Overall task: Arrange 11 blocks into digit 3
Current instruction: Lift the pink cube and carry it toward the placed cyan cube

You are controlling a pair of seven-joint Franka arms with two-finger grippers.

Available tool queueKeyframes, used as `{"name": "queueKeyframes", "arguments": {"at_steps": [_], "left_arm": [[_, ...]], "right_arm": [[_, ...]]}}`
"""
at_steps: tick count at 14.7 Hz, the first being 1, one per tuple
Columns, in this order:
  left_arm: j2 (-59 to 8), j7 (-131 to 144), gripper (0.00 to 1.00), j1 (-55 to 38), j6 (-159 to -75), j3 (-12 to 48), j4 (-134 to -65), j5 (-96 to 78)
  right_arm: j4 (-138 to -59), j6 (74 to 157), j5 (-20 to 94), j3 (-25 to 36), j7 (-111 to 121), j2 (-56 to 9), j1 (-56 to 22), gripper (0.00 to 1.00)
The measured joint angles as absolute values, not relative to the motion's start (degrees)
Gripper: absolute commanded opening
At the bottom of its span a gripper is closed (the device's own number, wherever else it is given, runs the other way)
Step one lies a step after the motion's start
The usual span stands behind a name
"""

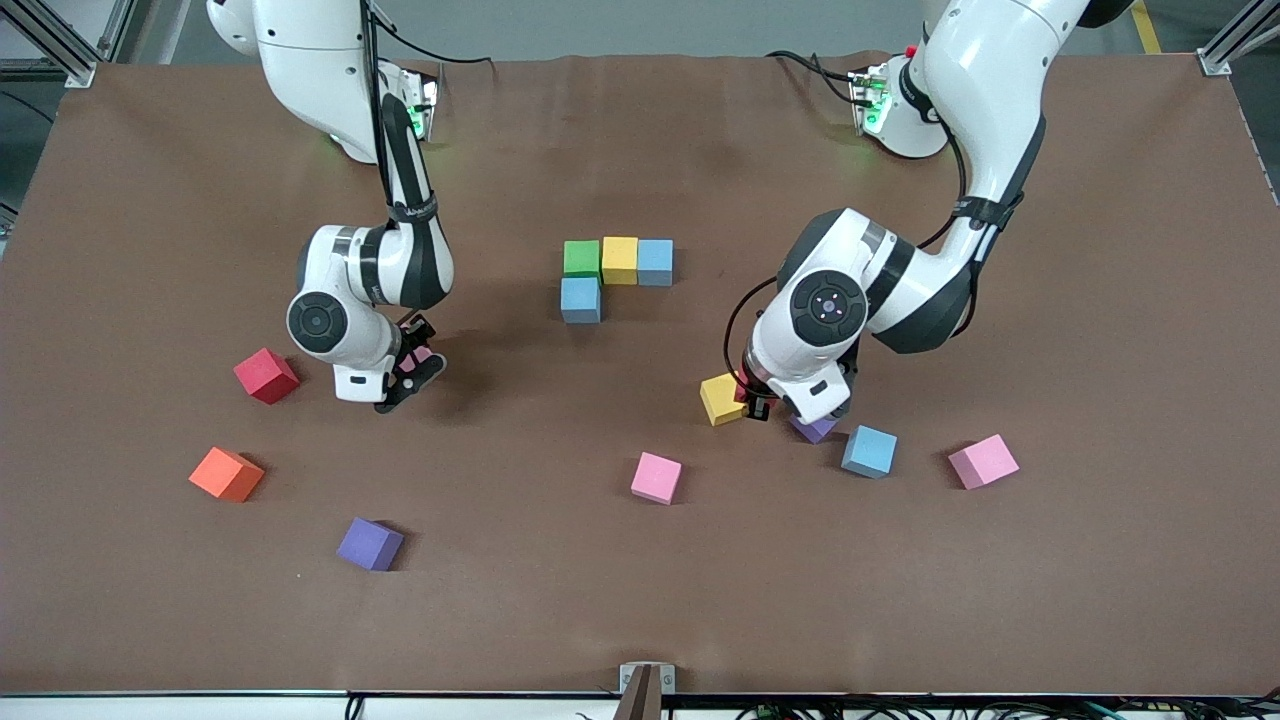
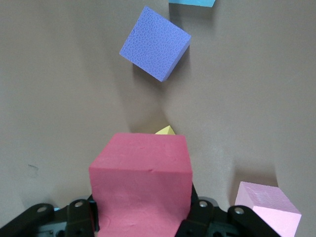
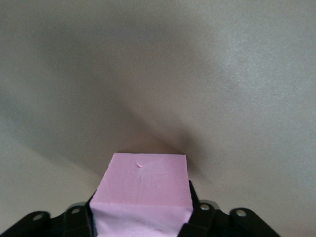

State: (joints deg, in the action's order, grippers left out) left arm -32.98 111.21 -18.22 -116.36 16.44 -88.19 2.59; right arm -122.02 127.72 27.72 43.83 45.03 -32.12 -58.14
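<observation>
On my table (image 1: 640, 620), four of the 14 blocks are placed as the start of the digit 3 (image 1: 612, 275): green, yellow and light blue touching in a bar, a second light blue joined to the green one on the side nearer the front camera.

In hand: left pincer (image 2: 143, 222) closed on a red block (image 2: 140, 182) over the table beside a loose yellow block (image 1: 722, 398); right pincer (image 3: 140, 222) closed on a pink block (image 3: 143, 197) low toward the right arm's end.

By my count ten remain; lying loose I see a red, two purple, two pink and a light blue, plus the unwanted orange cube (image 1: 226, 473).
</observation>
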Motion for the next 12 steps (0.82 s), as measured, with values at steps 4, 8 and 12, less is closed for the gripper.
{"name": "queueKeyframes", "arguments": {"at_steps": [4,8,12], "left_arm": [[-33.0,111.2,0.0,-18.2,-116.4,16.4,-88.2,2.6],[-33.0,111.7,0.0,-18.2,-116.4,16.5,-88.2,2.6],[-33.0,116.5,0.0,-18.2,-116.4,16.5,-88.2,2.5]], "right_arm": [[-115.4,123.2,27.9,44.2,39.1,-32.0,-57.1,0.17],[-105.4,119.1,27.9,41.5,24.5,-31.8,-57.5,0.16],[-102.7,119.2,34.2,38.0,15.0,-33.4,-57.5,0.16]]}}
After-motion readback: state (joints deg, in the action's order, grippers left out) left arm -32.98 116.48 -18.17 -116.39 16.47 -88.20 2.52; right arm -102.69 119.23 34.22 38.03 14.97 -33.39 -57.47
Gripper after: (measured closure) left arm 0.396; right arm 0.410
